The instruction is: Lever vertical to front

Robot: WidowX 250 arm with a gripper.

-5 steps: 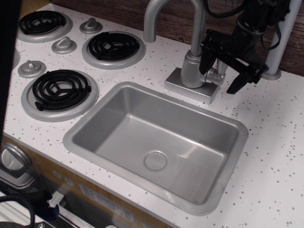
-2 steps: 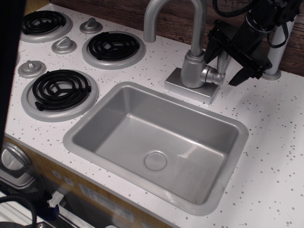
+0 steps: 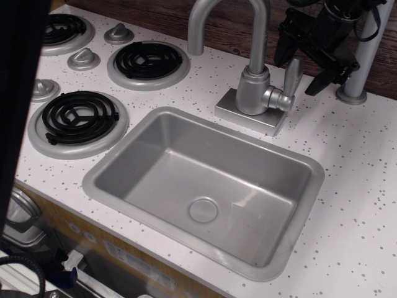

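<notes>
Lever standing just right of the faucet body, joined by a short stub | long axis nearly upright, paddle tip pointing up, not yet swung toward the sink | black tool hovering above-right of the lever, fingers spread, gripping nothing, likely lining up to push.

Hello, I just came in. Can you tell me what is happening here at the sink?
A robot arm is working at the faucet behind the sink of a toy kitchen counter. Its black hand hangs in the air, up and to the right of the lever, and it touches nothing. The fingers are spread open and hold nothing. The lever stands upright beside the faucet body, so it is not yet turned to the front. The stove burners on the left are not involved.
</notes>
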